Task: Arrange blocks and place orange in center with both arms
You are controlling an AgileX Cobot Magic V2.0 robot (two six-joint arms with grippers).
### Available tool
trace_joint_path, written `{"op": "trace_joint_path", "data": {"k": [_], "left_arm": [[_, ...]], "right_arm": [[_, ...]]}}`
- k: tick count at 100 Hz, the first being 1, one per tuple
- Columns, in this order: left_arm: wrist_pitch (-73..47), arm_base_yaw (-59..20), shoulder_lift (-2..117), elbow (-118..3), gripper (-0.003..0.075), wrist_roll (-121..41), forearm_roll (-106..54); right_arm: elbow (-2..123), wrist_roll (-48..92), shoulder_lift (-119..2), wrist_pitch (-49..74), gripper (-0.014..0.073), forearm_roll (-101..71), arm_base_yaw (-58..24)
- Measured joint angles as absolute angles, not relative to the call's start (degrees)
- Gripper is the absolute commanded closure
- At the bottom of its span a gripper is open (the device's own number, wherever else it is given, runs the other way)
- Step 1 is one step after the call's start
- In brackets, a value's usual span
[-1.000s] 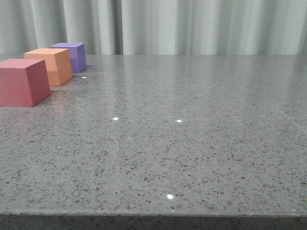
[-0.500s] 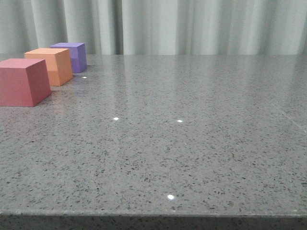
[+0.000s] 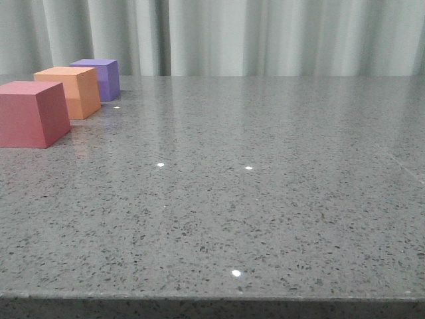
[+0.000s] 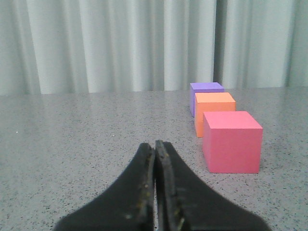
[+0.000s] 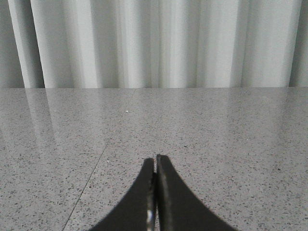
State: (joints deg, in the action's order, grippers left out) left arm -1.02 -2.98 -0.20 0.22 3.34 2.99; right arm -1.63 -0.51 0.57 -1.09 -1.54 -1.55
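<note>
Both arms' fingers (image 4: 155,185) (image 5: 154,192) are pressed together, holding nothing; on the counter (image 3: 265,199) the orange block (image 3: 69,91) sits between pink (image 3: 32,113) and purple (image 3: 98,78) — the row the task wants.

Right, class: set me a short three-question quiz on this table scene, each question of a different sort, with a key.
1. True or false: the orange block sits between the red block and the purple block in the row.
2. Multiple choice: in its wrist view, the left pincer is A) wide open, B) shut with nothing in it, C) shut on a block.
3. Fill in: in the front view, the block nearest the camera is the ____ one.

Key: 1 true. 2 B; the right pincer is shut and holds nothing too. 3 red.
</note>
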Motion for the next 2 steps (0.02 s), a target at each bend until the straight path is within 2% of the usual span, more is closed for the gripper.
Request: {"op": "trace_joint_path", "data": {"k": [2], "left_arm": [[-1.0, -3.0, -0.2, 0.2, 0.0741, 3.3, 3.0]], "right_arm": [[-1.6, -0.5, 0.6, -1.1, 0.0662, -1.5, -1.5]]}}
